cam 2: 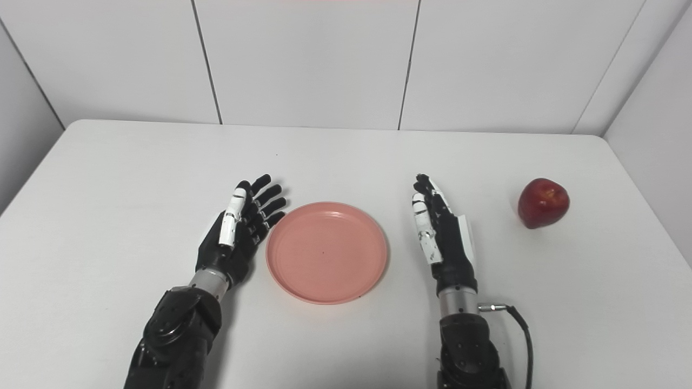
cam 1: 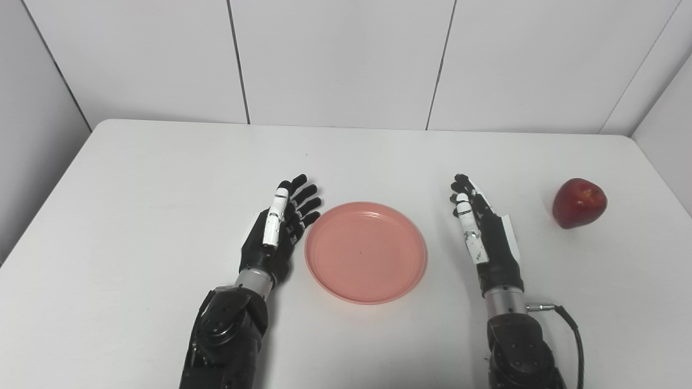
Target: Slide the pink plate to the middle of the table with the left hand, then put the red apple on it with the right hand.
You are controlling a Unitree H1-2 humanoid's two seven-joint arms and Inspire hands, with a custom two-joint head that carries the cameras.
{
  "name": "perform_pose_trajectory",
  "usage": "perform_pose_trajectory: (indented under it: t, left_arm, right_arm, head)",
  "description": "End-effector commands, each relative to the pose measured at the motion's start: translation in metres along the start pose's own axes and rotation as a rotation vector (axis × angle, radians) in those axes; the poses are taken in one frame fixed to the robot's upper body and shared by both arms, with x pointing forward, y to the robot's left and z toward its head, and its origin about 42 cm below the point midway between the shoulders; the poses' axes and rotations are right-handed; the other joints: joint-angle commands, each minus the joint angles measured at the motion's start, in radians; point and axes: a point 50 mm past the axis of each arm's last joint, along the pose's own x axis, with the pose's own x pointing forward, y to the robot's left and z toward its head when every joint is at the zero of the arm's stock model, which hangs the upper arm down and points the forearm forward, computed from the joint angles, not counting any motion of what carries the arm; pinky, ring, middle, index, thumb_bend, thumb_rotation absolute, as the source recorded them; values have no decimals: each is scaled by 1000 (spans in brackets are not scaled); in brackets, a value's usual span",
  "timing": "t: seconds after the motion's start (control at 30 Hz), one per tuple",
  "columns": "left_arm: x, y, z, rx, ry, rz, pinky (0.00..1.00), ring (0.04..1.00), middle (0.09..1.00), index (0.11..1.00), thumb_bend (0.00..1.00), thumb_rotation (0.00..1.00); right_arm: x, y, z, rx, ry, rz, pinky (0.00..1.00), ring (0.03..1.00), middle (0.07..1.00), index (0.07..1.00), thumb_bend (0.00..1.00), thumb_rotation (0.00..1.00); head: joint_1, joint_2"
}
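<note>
Plate first: round, shallow pink plastic plate (cam 1: pixel 365 252) with a raised rim, lying flat on the white table (cam 1: pixel 140 216), about mid-width and toward the near half. Nothing on it but a tiny dark speck near its centre.

Left hand (cam 1: pixel 278 229), black with a white thumb segment, sits just beside the plate's left rim. Fingers are straight and spread, pointing far and slightly right. Fingertips come very close to the plate's upper-left edge; whether they touch it cannot be told. The hand holds nothing. Its dark forearm enters from the near edge, left of centre.

Right hand (cam 1: pixel 481 227), same black and white build, is set on its edge to the right of the plate, with a clear strip of bare table between them. Fingers are extended and held close together, pointing far. It holds nothing either. A thin black cable (cam 1: pixel 573 329) loops off the wrist on the right side.

Red apple (cam 1: pixel 579 202), glossy with a paler yellow patch near the top, sits on the table farther right, near the right edge and well apart from both the right hand and the plate. It is slightly farther back than the plate.

Pale panelled wall (cam 1: pixel 346 59) with dark seams rises behind the table's far edge.
</note>
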Motion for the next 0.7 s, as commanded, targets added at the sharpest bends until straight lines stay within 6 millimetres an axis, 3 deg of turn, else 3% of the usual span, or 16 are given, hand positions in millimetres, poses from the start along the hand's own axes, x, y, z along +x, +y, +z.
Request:
perform_pose_trajectory:
  t: [0.0,0.07,0.27,0.47,0.67]
  left_arm:
    - [-1,6,-5,-25,20,7,875,878,892,884,368,1000]
    - [-1,8,-5,-37,22,11,871,873,887,878,368,1000]
    - [1,18,-9,-51,22,18,874,876,888,878,371,1000]
    - [3,27,-11,-58,19,21,874,876,886,873,380,1000]
    - [6,37,-13,-62,20,27,869,871,882,869,378,1000]
  right_arm:
    - [11,-11,27,-69,-81,-63,796,841,855,862,566,910]
    - [13,-16,32,-103,-98,-77,781,848,869,870,605,802]
    - [18,-30,50,-152,-127,-148,775,835,849,872,745,651]
    - [22,-47,60,-183,-154,-192,767,826,836,858,805,503]
    - [23,-65,72,-235,-168,-238,772,828,836,865,864,492]
  head:
    - [-31,-3]
    - [-52,-5]
    - [-115,-22]
    - [-159,-38]
    - [-192,-54]
